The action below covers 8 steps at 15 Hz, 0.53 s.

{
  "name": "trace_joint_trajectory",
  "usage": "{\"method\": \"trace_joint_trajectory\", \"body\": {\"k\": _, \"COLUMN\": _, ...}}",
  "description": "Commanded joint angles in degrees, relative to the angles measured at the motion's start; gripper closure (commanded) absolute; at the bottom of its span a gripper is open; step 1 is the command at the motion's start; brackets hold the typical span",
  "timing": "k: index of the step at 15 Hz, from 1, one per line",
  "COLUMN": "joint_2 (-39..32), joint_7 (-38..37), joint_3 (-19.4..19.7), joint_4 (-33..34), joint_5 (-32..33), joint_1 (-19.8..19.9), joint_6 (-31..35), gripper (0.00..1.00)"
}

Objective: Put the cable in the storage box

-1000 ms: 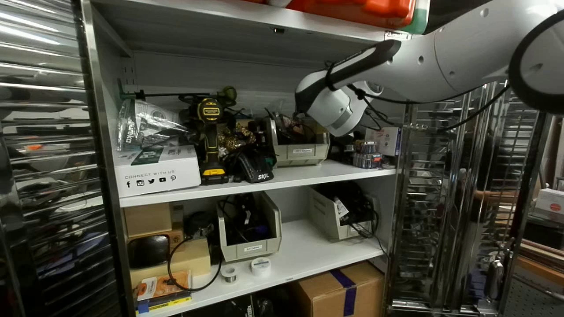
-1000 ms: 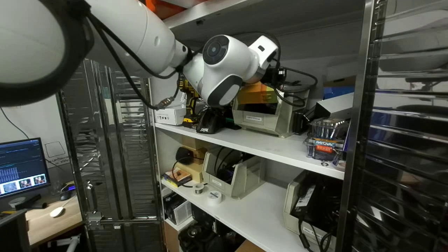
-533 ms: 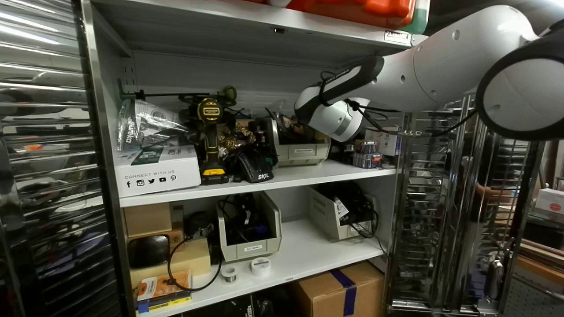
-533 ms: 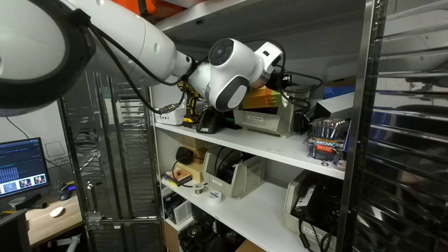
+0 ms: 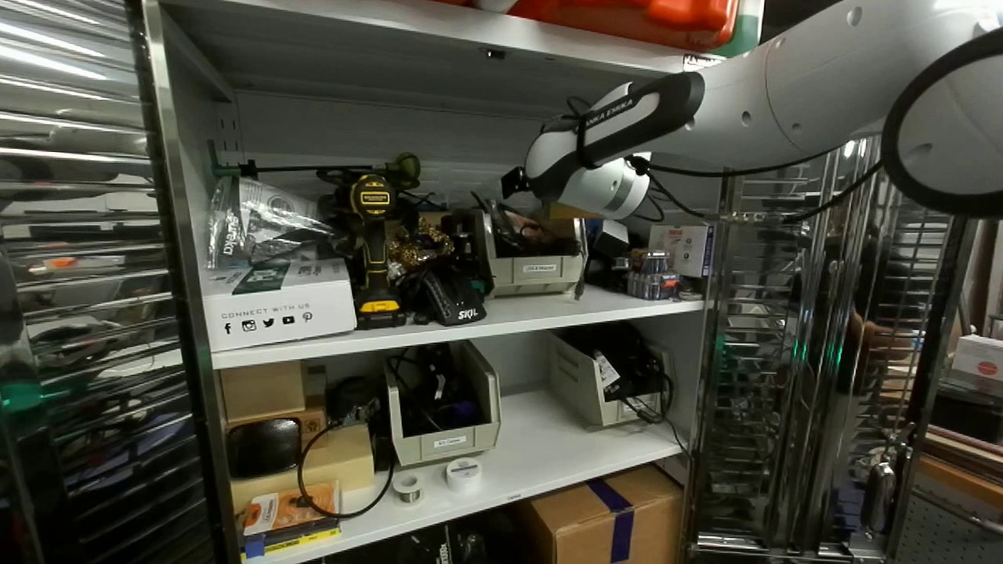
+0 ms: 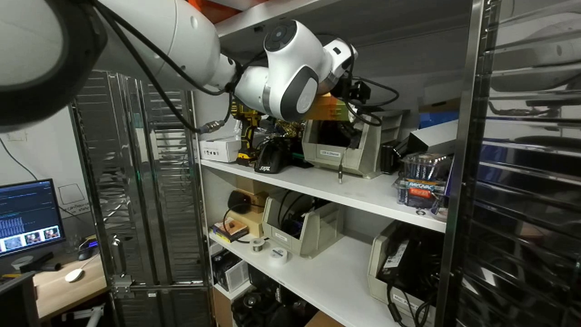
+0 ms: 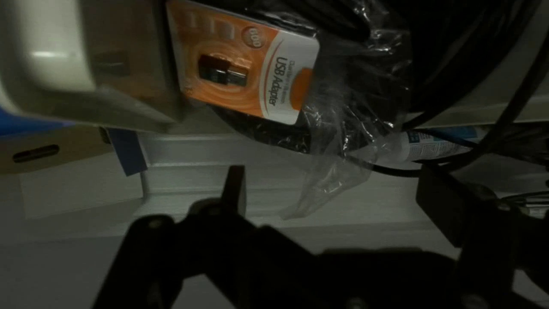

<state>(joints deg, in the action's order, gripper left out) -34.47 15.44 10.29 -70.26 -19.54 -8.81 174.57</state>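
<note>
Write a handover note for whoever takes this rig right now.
Gripper: open, nothing seen held, raised above the storage box.
Storage box: on the same shelf as the drill.
Cable: one end hangs over the box's front wall; the rest seems inside but can't be traced clearly.
Done: cable apparently delivered, free of the gripper.
Left: probably tuck the hanging end in, then withdraw.
</note>
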Motion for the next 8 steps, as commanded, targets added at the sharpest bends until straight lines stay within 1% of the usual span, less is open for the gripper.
{"method": "trace_joint_trajectory", "body": {"k": 1, "joint_2": 4.72, "joint_7": 0.35, "joint_3": -0.86, "joint_4": -3.67, "joint_5": -0.49, "joint_1": -0.01, "joint_6": -4.39, "gripper": 0.00}}
{"method": "trace_joint_trajectory", "body": {"k": 3, "joint_2": 7.44, "joint_7": 0.94, "joint_3": -1.16, "joint_4": -6.71, "joint_5": -0.55, "joint_1": 0.08, "joint_6": -7.10, "gripper": 0.00}}
{"method": "trace_joint_trajectory", "body": {"k": 5, "joint_2": 11.37, "joint_7": 1.15, "joint_3": -0.83, "joint_4": -11.20, "joint_5": -0.16, "joint_1": -0.14, "joint_6": -12.43, "gripper": 0.00}}
{"method": "trace_joint_trajectory", "body": {"k": 8, "joint_2": 17.72, "joint_7": 2.47, "joint_3": -1.06, "joint_4": -18.43, "joint_5": -0.35, "joint_1": 0.04, "joint_6": -18.46, "gripper": 0.00}}
